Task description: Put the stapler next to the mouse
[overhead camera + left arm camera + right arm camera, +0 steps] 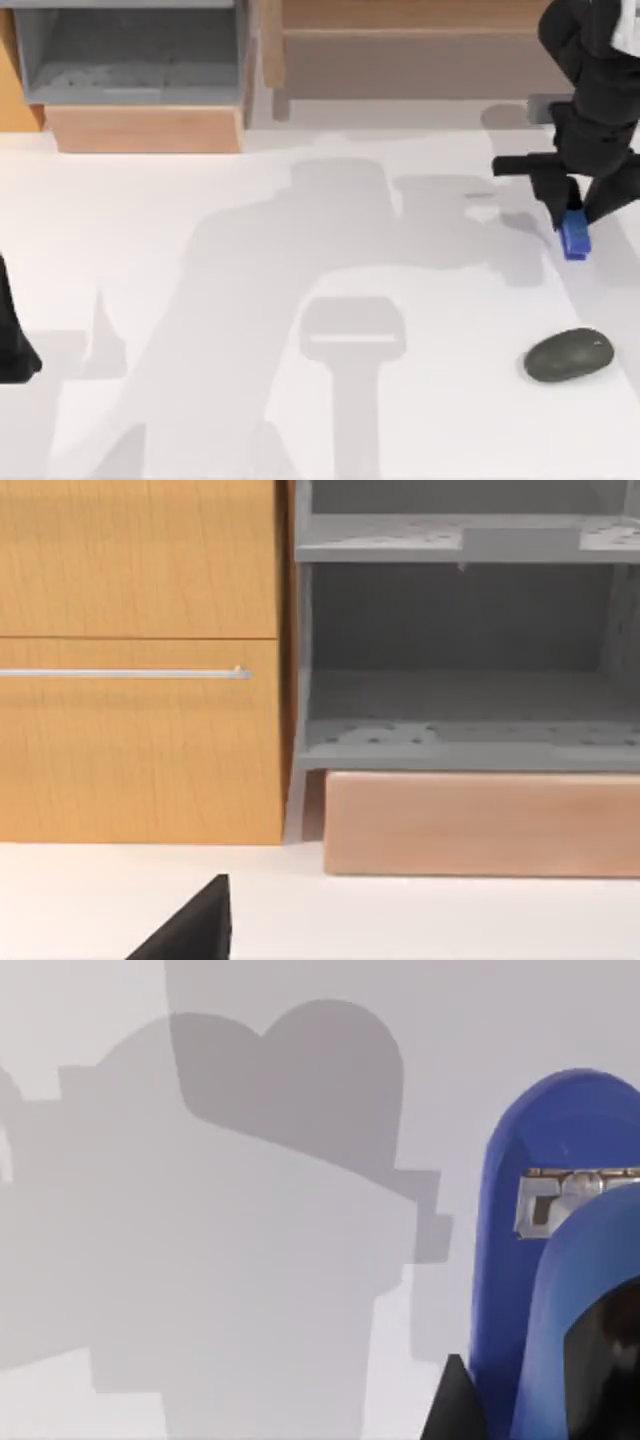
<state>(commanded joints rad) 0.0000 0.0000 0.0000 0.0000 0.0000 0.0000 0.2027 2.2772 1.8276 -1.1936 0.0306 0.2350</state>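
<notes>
An AgileX right gripper (572, 215) holds the bright blue stapler (574, 237) near the right edge of the white tabletop (200, 300), roughly midway between its far and near edges. Seen from above, the black right arm reaches down from the far right corner, and the jaws are closed around the stapler's far end, with the blue block's near end pointing toward the near edge. Whether the stapler rests on the surface or hangs just clear of it cannot be told from the overhead camera.

The right wrist camera shows the stapler (560, 1260) up close: a rounded blue nose, a strip of metal set across it, and a dark part of the gripper beside it, with soft grey shadows spread over the tabletop (480, 1020) behind.

The mouse (568, 356), a dark grey-green oval with a small light mark on top, lies close to the right edge, toward the near right corner. It sits apart from the stapler, with bare tabletop between them.

The left arm (14, 330) is parked at the left edge of the tabletop. Its wrist camera faces a wooden cabinet (140, 660) with a thin metal handle (125, 673) and, beside it, a grey shelf unit (460, 630) on a pale wooden base; whether its jaws are open or closed cannot be told.
</notes>
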